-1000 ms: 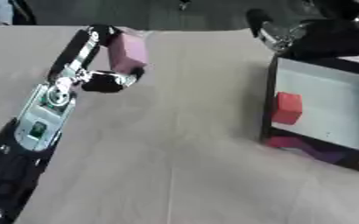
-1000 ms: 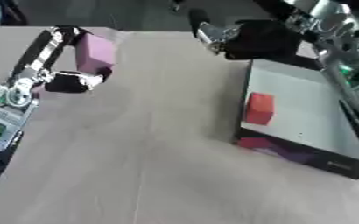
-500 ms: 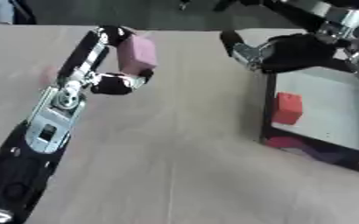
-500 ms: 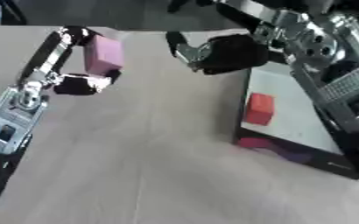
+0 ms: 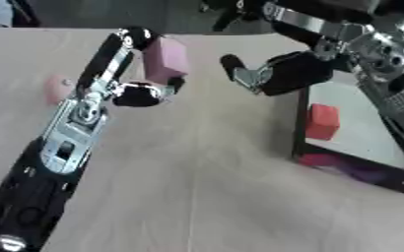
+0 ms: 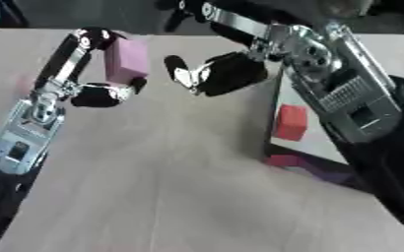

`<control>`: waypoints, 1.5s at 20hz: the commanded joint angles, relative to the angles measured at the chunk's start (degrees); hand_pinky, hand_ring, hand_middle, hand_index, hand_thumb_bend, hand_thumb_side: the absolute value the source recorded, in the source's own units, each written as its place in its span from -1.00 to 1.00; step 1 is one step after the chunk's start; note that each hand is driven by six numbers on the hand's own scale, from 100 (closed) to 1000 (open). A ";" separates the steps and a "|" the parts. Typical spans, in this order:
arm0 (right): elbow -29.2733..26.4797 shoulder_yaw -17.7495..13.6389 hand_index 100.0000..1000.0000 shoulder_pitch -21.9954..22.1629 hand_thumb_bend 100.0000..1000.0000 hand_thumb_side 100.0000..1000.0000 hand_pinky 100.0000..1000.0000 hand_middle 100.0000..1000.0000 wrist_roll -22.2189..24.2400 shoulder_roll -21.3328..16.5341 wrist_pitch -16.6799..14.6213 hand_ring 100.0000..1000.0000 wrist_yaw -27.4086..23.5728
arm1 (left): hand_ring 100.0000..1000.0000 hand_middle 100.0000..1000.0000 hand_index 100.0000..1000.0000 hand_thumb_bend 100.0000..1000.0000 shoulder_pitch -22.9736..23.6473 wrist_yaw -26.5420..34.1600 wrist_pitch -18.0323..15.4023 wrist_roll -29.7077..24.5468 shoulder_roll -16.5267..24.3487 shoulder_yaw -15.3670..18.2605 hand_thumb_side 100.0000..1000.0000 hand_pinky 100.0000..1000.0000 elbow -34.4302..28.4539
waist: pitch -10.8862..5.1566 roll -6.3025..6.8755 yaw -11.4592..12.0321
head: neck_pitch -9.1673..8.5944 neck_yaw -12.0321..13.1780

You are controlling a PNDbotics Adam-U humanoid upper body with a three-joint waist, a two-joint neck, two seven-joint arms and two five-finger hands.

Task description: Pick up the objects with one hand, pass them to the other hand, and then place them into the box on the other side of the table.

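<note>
Left hand has its fingers clamped on the pink block, held up over the far left of the counter, w/ the right hand just to its right, not touching, fingers spread but slightly curled, grasping nothing. Imo for a clean handoff the right should close on the block's free right side before the left lets go. Box sits far right w/ a red block already in it; its right edge is cut off, and there's a pinkish blob on the left, can't tell what it is.
</note>
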 commanded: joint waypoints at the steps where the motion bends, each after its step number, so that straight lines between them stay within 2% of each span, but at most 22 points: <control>1: 0.83 0.02 1.00 -1.38 -1.00 -0.41 0.94 0.58 -0.73 0.36 -0.28 0.94 2.04 | 0.14 -0.08 -0.04 -1.00 -1.33 -1.11 -0.65 0.35 -0.17 -0.47 -1.00 0.42 -1.03 | -1.73 -0.79 0.16 | 0.33 -0.36; 10: 3.95 0.75 1.00 -1.82 -1.00 -0.40 0.92 0.49 -2.93 1.92 -0.49 0.86 7.02 | 0.14 -0.08 -0.04 -1.00 -2.09 -2.39 -0.47 0.89 -2.13 -1.66 -1.00 0.41 -0.56 | -1.65 -0.81 0.50 | 0.33 -0.79; 13: 4.52 1.02 0.98 -1.78 -1.00 -0.23 0.95 0.48 -2.44 2.17 -1.34 0.86 8.21 | 0.14 -0.09 -0.04 -1.00 -2.24 -2.66 -0.54 0.88 -2.39 -1.85 -1.00 0.41 -0.30 | -1.63 -0.79 0.53 | 0.33 -0.86; 17: 5.34 1.00 1.00 -1.75 -1.00 -0.52 0.98 0.47 -1.23 2.54 -2.80 0.87 8.50 | 0.14 -0.09 -0.04 -1.00 -2.51 -2.55 -0.60 0.73 -2.59 -2.04 -1.00 0.41 -0.15 | -1.65 -0.78 0.58 | 0.33 -0.94; 19: 5.55 1.00 0.99 -1.84 -1.00 -0.91 0.99 0.46 -0.83 2.70 -3.12 0.87 8.16 | 0.14 -0.09 -0.04 -1.00 -2.65 -2.54 -0.63 0.59 -2.69 -2.16 -1.00 0.41 -0.04 | -1.65 -0.80 0.58 | 0.33 -0.96; 30: 6.91 1.50 0.98 -2.08 -1.00 -0.88 1.00 0.48 1.30 3.40 -4.57 0.89 8.90 | 0.14 -0.09 -0.04 -1.00 -3.11 -2.77 -1.45 0.60 -3.17 -2.67 -1.00 0.41 -0.15 | -1.63 -0.93 0.80 | 0.33 -1.10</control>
